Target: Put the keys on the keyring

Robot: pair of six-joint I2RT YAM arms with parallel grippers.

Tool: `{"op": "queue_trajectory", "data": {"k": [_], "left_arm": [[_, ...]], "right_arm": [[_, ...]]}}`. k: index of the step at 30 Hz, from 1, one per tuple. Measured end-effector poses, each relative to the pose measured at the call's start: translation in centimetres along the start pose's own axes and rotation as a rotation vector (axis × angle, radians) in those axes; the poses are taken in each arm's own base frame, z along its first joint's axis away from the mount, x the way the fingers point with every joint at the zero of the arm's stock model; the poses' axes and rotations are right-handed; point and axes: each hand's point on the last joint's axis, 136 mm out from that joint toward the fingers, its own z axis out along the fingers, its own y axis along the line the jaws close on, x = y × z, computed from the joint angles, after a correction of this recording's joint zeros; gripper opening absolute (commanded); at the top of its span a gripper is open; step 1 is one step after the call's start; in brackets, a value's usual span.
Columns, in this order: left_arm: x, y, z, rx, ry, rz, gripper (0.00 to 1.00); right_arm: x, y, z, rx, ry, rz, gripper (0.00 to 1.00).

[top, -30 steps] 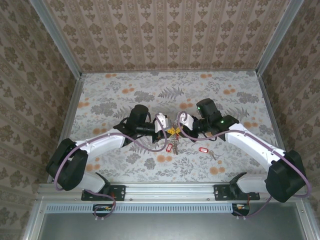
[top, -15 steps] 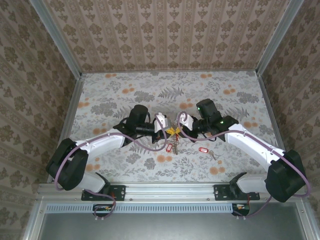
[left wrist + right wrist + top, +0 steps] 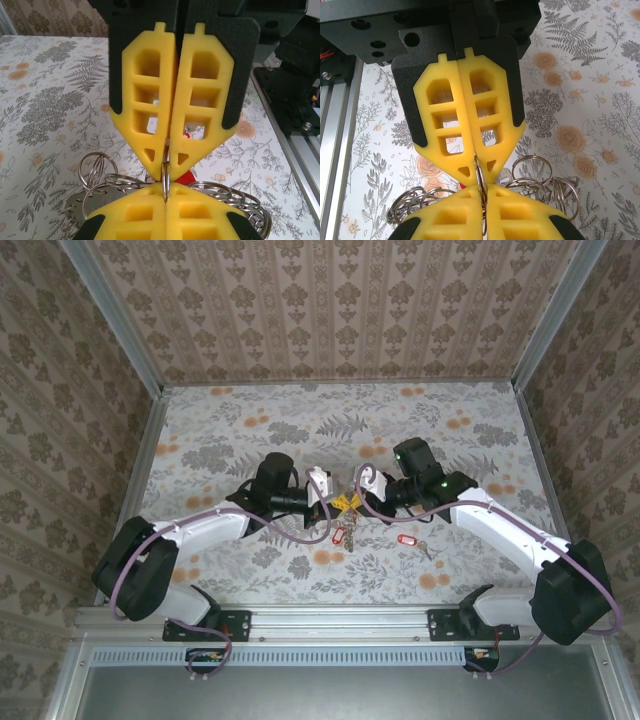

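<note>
Top view: left gripper (image 3: 337,500) and right gripper (image 3: 357,500) meet tip to tip mid-table (image 3: 250,420), arms reaching in from the two near corners. The keyring (image 3: 346,512) is a small silvery clump right at the tips, too small here to read the grip. One red-tagged key (image 3: 340,537) is just on the near side of the clump; can't tell if it hangs from it or lies loose. A second red-tagged key (image 3: 405,539) lies on the table further right, apart from the clump, metal end pointing right.

Left wrist: left gripper (image 3: 165,192) at the bottom of frame, yellow fingers clenched flush, pinching one thin ring of the keyring (image 3: 165,177) edge-on in the seam. Right gripper (image 3: 167,160) comes down from the top, fingers pressed together, tips on the same ring. The other rings fan out left and right behind the lower fingers. A bit of red shows just right of the pinched ring.

Right wrist: same picture mirrored. Right gripper (image 3: 482,195) at the bottom, clamped on the ring (image 3: 480,180); left gripper (image 3: 476,167) above, clamped on it too. Loose rings spread over the floral table on both sides.
</note>
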Motion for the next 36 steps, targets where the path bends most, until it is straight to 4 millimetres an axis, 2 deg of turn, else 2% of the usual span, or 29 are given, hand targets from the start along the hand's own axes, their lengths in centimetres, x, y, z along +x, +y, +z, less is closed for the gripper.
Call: {"op": "queue_trajectory", "data": {"k": [2,4,10,21,31,33,36], "left_arm": [[-0.11,0.05,-0.04,-0.001,-0.006,0.001,0.0],[-0.17,0.08,-0.04,-0.002,-0.008,0.002,0.08],[-0.15,-0.16,0.04,-0.004,0.019,0.021,0.17],[-0.71,0.0,0.12,-0.019,0.137,0.101,0.17],[-0.89,-0.22,-0.01,-0.027,0.152,0.13,0.19],[-0.86,-0.24,0.05,-0.029,0.154,0.132,0.19],[-0.82,-0.22,0.06,-0.031,0.157,0.134,0.12]], "right_arm": [[-0.09,-0.04,-0.09,-0.004,-0.008,-0.001,0.0],[-0.12,-0.04,-0.14,-0.005,-0.011,-0.001,0.0],[0.02,0.31,-0.15,-0.022,-0.008,0.0,0.0],[-0.22,0.39,-0.67,-0.025,0.02,-0.009,0.0],[-0.23,0.82,-0.77,-0.036,0.041,-0.023,0.0],[-0.21,0.82,-0.77,-0.036,0.041,-0.025,0.0],[-0.16,0.76,-0.77,-0.033,0.044,-0.025,0.0]]}}
